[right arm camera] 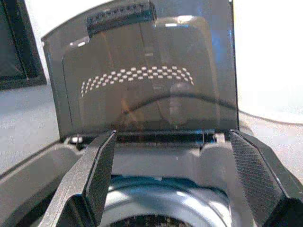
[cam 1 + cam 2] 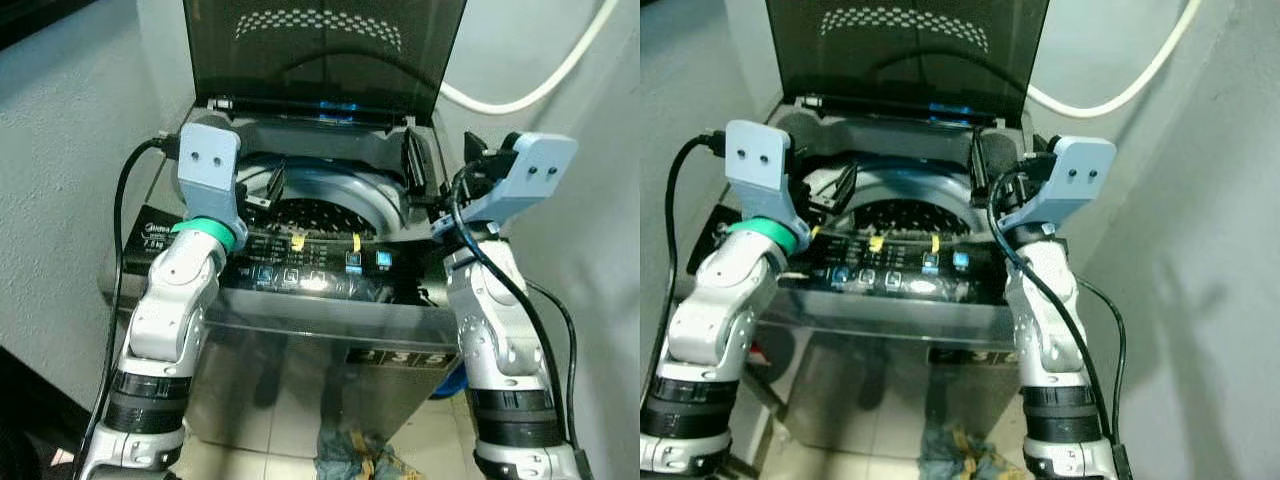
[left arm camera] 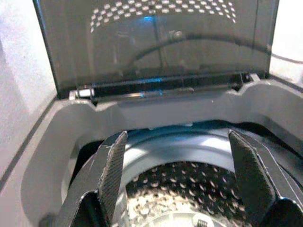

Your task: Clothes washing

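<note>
A grey top-loading washing machine (image 2: 330, 340) stands before me with its dark see-through lid (image 2: 320, 50) raised upright. Its perforated steel drum (image 2: 320, 212) looks empty as far as it shows. My left gripper (image 2: 268, 188) hovers over the left side of the opening, fingers (image 3: 113, 165) spread wide with nothing between them. Over the right rim, my right gripper (image 2: 413, 165) is held open and empty too, pointing toward the lid (image 1: 147, 85). A crumpled bluish cloth (image 2: 355, 460) lies on the floor at the machine's foot.
The lit control panel (image 2: 310, 270) runs along the machine's front edge. A white hose (image 2: 540, 80) curves along the back wall. Walls stand close on both sides. Something blue (image 2: 450, 380) sits low beside the machine on the right.
</note>
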Available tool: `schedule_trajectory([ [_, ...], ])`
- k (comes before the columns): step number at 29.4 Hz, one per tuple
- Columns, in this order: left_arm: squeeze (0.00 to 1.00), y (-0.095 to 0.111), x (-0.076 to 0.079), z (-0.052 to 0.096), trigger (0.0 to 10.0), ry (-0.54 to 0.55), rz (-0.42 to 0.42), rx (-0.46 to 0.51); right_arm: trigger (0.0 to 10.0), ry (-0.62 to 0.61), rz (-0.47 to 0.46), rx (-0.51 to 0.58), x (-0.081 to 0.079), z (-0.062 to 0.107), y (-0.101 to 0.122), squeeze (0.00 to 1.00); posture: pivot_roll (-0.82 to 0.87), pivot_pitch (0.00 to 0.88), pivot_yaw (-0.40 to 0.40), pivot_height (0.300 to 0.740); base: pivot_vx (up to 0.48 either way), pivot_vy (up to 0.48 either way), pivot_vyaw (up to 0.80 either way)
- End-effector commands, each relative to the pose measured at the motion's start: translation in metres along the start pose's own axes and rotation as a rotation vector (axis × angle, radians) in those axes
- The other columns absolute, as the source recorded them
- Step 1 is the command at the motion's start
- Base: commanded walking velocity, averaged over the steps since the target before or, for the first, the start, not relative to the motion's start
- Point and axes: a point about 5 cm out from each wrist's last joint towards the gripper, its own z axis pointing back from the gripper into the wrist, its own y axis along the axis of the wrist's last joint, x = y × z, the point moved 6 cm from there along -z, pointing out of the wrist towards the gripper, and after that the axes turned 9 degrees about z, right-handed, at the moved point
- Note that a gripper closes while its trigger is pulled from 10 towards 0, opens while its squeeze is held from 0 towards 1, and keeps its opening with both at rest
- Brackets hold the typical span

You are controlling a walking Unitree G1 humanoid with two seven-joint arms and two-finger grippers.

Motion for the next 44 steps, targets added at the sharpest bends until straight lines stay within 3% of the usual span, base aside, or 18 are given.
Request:
schedule_trajectory([
  [1, 0.00, -0.002, -0.001, 0.000, 10.0, 0.005, 0.006, -0.001, 10.0, 0.000, 0.002, -0.010, -0.001, 0.003, -0.002, 0.00, 0.09, 0.041, 0.019, 0.740, -0.424, 0.000, 0.00],
  [12, 0.00, -0.003, -0.001, 0.000, 10.0, 0.011, 0.009, 0.000, 10.0, 0.028, 0.047, -0.027, -0.006, 0.004, -0.004, 0.00, 0.09, 0.043, 0.013, 0.740, -0.422, 0.000, 0.00],
  [15, 0.00, -0.004, -0.002, 0.000, 10.0, 0.018, 0.009, -0.003, 10.0, 0.059, 0.111, -0.039, -0.009, 0.005, -0.008, 0.00, 0.08, 0.040, 0.013, 0.740, -0.090, 0.000, 0.80],
  [22, 0.00, -0.004, 0.000, -0.001, 10.0, 0.014, 0.008, -0.003, 10.0, 0.103, 0.143, -0.045, -0.016, 0.006, -0.010, 0.00, 0.08, 0.040, 0.013, 0.740, 0.000, 0.000, 0.80],
  [27, 0.00, -0.009, 0.004, 0.000, 10.0, 0.006, 0.006, -0.010, 10.0, 0.234, 0.214, -0.072, -0.034, 0.015, -0.021, 0.00, 0.08, 0.031, 0.007, 0.740, 0.000, 0.000, 0.80],
  [30, 0.00, -0.024, 0.009, 0.005, 10.0, -0.008, -0.006, -0.048, 10.0, 0.337, 0.220, -0.136, -0.046, 0.032, -0.043, 0.00, 0.08, 0.028, 0.003, 0.740, 0.000, 0.000, 0.80],
  [36, 0.00, -0.052, 0.013, 0.016, 10.0, -0.018, -0.030, -0.120, 10.0, 0.389, 0.227, -0.235, -0.045, 0.055, -0.073, 0.00, 0.08, 0.027, 0.000, 0.740, 0.000, 0.000, 0.79],
  [39, 0.00, -0.082, 0.013, 0.026, 10.0, -0.016, -0.052, -0.199, 10.0, 0.376, 0.229, -0.351, -0.033, 0.077, -0.106, 0.00, 0.08, 0.031, -0.002, 0.740, 0.000, 0.000, 0.79],
  [42, 0.00, -0.090, 0.013, 0.030, 10.0, -0.012, -0.056, -0.221, 10.0, 0.367, 0.230, -0.382, -0.029, 0.083, -0.114, 0.00, 0.08, 0.031, -0.002, 0.740, 0.000, 0.000, 0.79],
  [44, 0.00, -0.121, 0.000, 0.045, 10.0, 0.020, -0.065, -0.312, 10.0, 0.246, 0.214, -0.518, -0.001, 0.106, -0.147, 0.00, 0.08, 0.034, -0.001, 0.740, 0.000, 0.000, 0.79],
])
